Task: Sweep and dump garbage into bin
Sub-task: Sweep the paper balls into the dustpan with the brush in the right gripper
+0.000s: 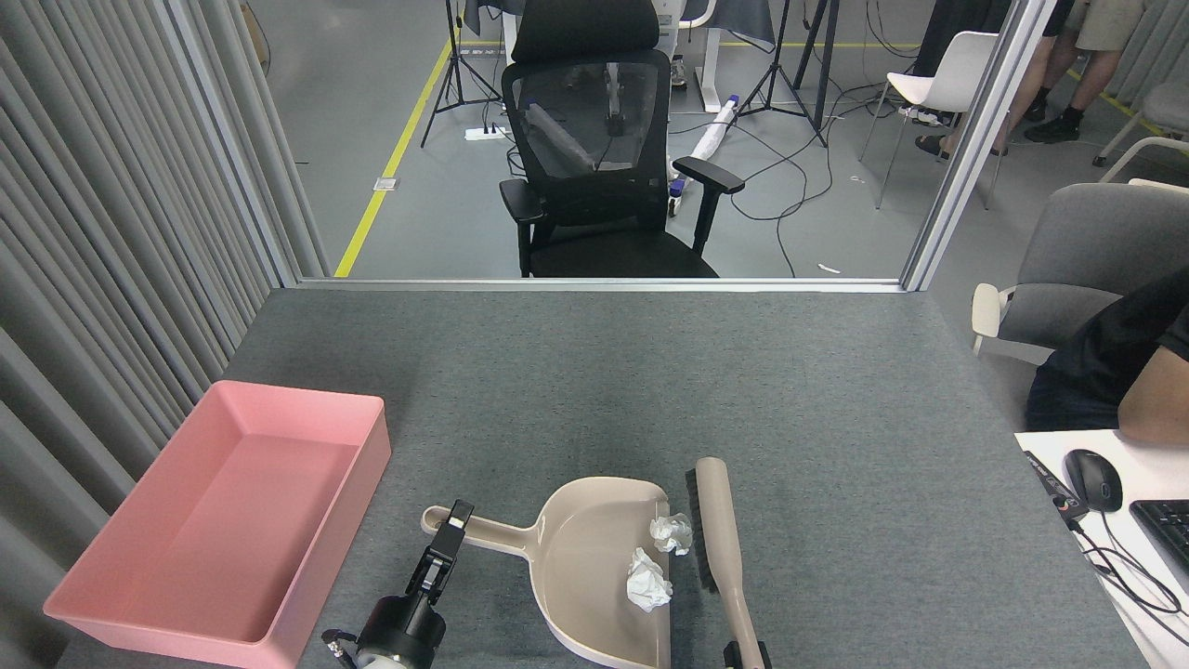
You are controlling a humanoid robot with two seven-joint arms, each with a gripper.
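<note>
The bin [232, 520] is pink, the dustpan [594, 576] beige. The garbage [647, 581] is white. The counter [697, 390] is speckled grey.

No readable text, label, brand, number or sign anywhere. Faint pale markings on the small dark device [1052, 483] just left of the computer mouse [1092, 479], too small and blurred to make out. Nothing printed on the pink bin [139, 595], the dustpan [576, 557] or the brush [720, 530].
</note>
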